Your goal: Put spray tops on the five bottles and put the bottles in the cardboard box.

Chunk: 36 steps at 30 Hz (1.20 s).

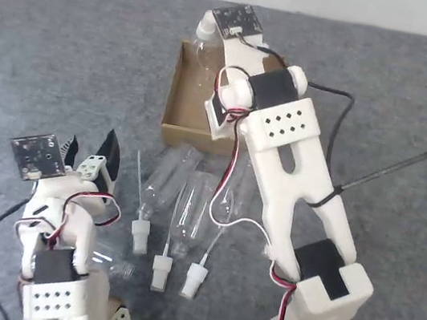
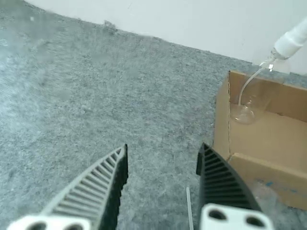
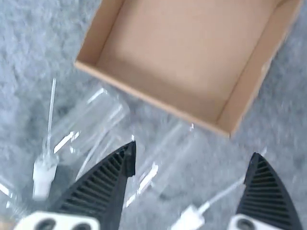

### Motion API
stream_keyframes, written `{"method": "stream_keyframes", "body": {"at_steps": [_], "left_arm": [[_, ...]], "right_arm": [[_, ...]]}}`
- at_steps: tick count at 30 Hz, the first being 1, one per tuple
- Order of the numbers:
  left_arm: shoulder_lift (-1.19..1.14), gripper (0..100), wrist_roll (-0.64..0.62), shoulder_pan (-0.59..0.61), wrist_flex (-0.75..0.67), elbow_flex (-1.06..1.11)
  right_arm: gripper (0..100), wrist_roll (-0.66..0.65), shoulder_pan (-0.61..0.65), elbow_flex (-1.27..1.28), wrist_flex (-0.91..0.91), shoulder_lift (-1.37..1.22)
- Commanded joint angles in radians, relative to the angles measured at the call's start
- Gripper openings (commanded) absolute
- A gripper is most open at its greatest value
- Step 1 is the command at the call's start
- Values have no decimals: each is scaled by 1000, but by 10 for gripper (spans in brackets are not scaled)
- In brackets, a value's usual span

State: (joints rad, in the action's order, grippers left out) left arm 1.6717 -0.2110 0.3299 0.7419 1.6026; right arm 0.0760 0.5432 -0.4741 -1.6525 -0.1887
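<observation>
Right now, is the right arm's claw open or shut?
Open. In the right wrist view the right claw has its fingers spread wide with nothing gripped between them; the cardboard box lies beyond.

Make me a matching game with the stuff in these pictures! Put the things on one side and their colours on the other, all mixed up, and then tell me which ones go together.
Things:
1. cardboard box
2. spray top lying near the arms
3. bottle lying in front of the box
4. carpet

Colours:
A. see-through
B. grey
C. brown
D. white

Right pairs: 1-C, 2-D, 3-A, 4-B.
</observation>
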Motion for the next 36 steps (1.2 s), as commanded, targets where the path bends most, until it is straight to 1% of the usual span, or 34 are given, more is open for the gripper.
{"method": "stream_keyframes", "body": {"at_steps": [1,6,9,15,19,22,25,28,30,33,36], "left_arm": [[17,224,12,6,-20,-7],[17,223,12,6,-29,-4],[17,223,12,6,-29,-4],[17,223,12,6,-29,-4],[17,223,12,6,-31,-4],[17,223,12,6,-31,-4],[17,223,12,6,-31,-4],[17,223,12,6,-29,-4],[17,223,12,6,-29,-4],[17,223,12,6,-29,-4],[17,223,12,6,-29,-4]], "right_arm": [[318,49,-2,-18,-68,77],[318,130,22,-18,-137,79],[318,176,47,-11,-143,82],[318,239,87,135,-136,84],[318,245,90,221,-110,79],[318,247,77,287,-41,74],[318,253,61,376,84,73],[318,301,50,476,220,73],[318,307,50,540,303,73],[318,308,41,632,403,73],[318,308,4,692,479,73]]}}
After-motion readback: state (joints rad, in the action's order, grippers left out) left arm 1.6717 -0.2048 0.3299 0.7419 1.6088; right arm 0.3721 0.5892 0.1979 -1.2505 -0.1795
